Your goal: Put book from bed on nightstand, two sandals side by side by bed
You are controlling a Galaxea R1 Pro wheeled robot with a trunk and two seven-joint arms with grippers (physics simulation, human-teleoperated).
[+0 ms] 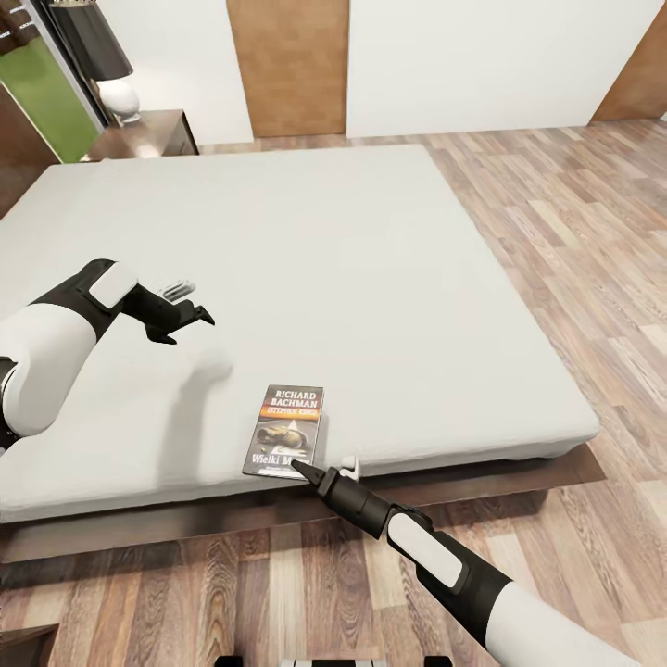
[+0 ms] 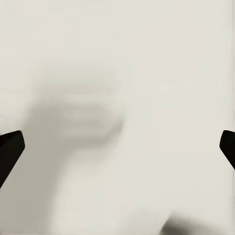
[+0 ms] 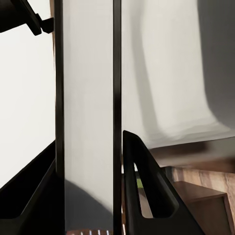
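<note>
Book: the book is held cover up by the right gripper, just above the mattress of the bed, close to the near edge, its lower edge almost at the mattress border.
Right pincer: the right gripper reaches in low from the floor side, and its dark tip meets the book's lower right corner at the mattress edge.
Right pincer, state: the right wrist view shows the two dark fingers spread on either side of a pale upright slab edged in black; that slab is the book, held between the fingers.
Left pincer: the left gripper hangs above bare mattress, well apart from the book, toward the bed's middle.
Left pincer, state: released; in the left wrist view its two fingertips stand far apart with only pale mattress between them.
Bed surroundings: a nightstand sits at the far left corner of the bed with a lamp on top; wood-plank floor runs along the far side.
</note>
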